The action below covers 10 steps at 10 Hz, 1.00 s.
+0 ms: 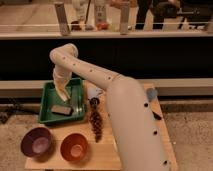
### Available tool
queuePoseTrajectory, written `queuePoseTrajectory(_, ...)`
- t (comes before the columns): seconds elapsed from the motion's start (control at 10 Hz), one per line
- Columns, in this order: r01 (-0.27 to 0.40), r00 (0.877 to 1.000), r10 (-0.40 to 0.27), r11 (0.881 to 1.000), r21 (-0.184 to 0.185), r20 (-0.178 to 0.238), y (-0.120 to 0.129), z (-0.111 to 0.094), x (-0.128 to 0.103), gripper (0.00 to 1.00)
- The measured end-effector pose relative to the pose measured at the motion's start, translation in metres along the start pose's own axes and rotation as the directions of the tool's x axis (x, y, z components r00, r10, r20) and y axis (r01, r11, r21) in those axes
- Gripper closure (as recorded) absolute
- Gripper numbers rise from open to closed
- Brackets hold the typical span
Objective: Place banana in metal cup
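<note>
Banana [64, 94] hangs roughly upright at end effector [62, 90] over green tray [46, 111] — grip state unclear.

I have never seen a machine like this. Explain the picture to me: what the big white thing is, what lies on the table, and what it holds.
The big white shape is a robot arm, seen by a single camera that looks down along it. It reaches across a wooden table and bends down, so that its gripper hangs over a green tray. A dark flat block lies in the tray. In front of the tray stand a purple bowl and an orange bowl. Beside them lies a dark bunch, perhaps grapes. Whether the gripper holds anything, I cannot tell.
</note>
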Motion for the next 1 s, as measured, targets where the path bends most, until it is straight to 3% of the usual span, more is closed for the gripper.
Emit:
queuePoseTrajectory(0.5,-0.022,1.0,0.022,1.0,0.002,0.01,0.011,-0.004,-0.022,1.0)
queuePoseTrajectory(1.0,-0.066,0.998,0.066,0.998,-0.019,0.002,0.031,-0.019,-0.045,1.0)
